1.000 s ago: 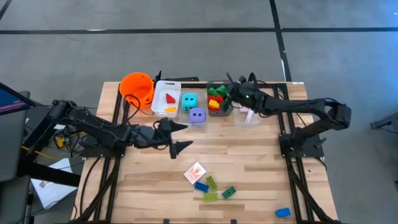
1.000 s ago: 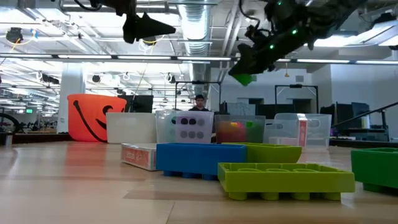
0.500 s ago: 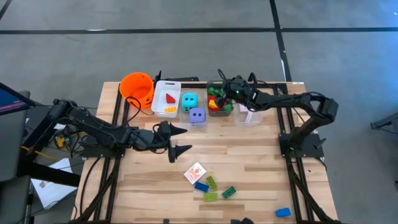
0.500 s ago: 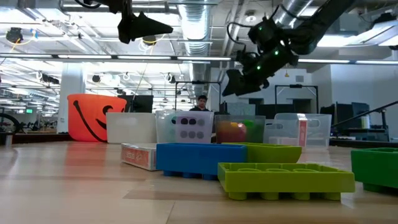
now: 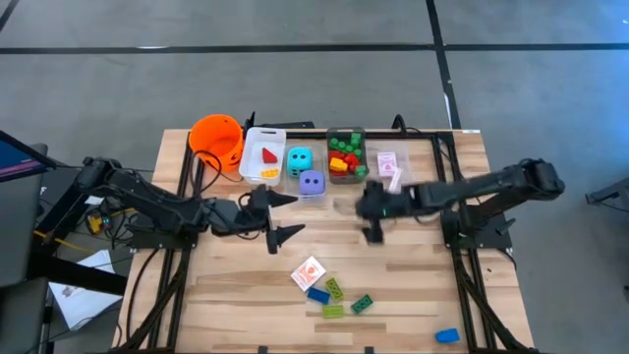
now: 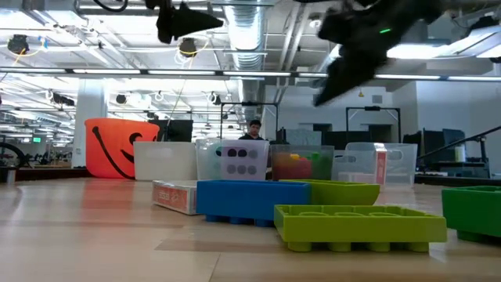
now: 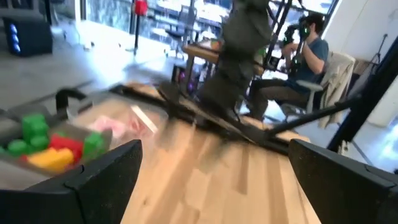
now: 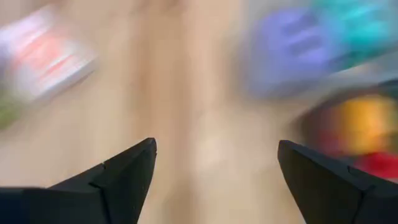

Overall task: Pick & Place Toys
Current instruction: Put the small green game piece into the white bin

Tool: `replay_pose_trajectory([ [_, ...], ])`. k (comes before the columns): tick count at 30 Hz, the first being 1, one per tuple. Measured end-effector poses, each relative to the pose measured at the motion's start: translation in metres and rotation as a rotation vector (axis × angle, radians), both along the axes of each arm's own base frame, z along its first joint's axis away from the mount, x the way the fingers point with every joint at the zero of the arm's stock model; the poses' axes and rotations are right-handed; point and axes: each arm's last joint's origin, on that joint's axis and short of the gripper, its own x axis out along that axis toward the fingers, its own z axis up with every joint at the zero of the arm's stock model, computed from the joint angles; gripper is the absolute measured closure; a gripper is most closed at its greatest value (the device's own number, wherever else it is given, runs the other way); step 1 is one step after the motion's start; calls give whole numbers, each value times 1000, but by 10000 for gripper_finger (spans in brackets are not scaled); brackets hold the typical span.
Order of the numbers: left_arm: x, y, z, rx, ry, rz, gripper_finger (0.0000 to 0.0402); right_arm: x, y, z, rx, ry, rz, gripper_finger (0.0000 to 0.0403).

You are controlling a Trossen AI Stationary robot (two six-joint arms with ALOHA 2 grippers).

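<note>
Bricks (image 5: 339,297) lie loose near the table's front edge, beside a red-backed card (image 5: 309,271); green and blue, small and flat. Left gripper (image 5: 280,216) hovers left of centre, fingers spread, empty. Right gripper (image 5: 371,208), also spread and probably empty, should descend straight over one brick and pinch its sides.

An open-plan lab: exposed ceiling ducts (image 6: 250,35), desks with monitors, a seated person (image 7: 308,53) working.
</note>
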Motion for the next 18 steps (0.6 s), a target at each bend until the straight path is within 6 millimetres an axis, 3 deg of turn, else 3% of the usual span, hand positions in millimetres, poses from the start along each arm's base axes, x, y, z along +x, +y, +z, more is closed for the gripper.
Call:
replay_pose_trajectory([
  [5,2,10,6,34,-48,37,5,-13,57,-13,136,123,111,72],
  [10,5,20,9,47,-71,51,5,-15,104,-29,166,127,220,72],
  [18,6,25,8,47,-69,24,5,-8,143,-51,146,127,346,72],
])
